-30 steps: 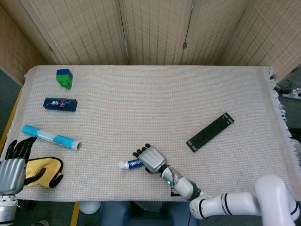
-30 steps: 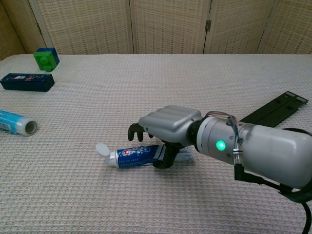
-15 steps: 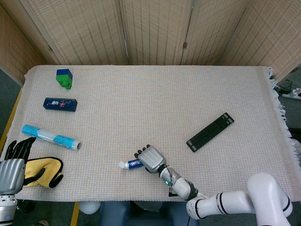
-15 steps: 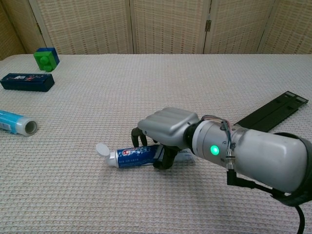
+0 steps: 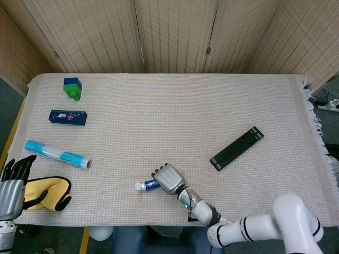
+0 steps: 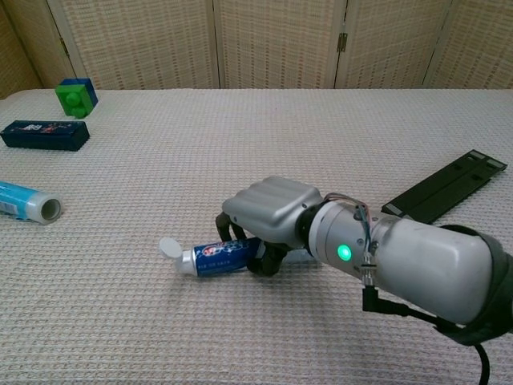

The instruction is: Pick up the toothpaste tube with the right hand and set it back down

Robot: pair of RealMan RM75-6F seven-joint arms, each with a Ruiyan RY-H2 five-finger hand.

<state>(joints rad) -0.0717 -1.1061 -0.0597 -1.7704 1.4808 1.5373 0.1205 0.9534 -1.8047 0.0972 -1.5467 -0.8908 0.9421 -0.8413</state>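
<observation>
The toothpaste tube point(image 5: 150, 185) is blue and white with a white cap and lies on its side near the table's front edge, cap pointing left. My right hand point(image 5: 168, 179) sits on top of it, palm down. The dark fingers point(image 6: 264, 258) curl down around the tube's point(image 6: 216, 258) rear half and grip it while it still rests on the cloth. The tail of the tube is hidden under the hand point(image 6: 271, 207). My left hand point(image 5: 11, 182) hangs open, off the table's front left corner, far from the tube.
A yellow and black object point(image 5: 48, 191) lies beside the left hand. A light blue roll point(image 5: 58, 154), a dark blue box point(image 5: 68, 117) and a green-blue block point(image 5: 72, 88) line the left side. A flat black bar point(image 5: 237, 147) lies to the right.
The right hand's fingers have curled in tighter around the tube and the forearm has slid slightly left. The left hand has barely moved in the head view. The tube has stayed put.
</observation>
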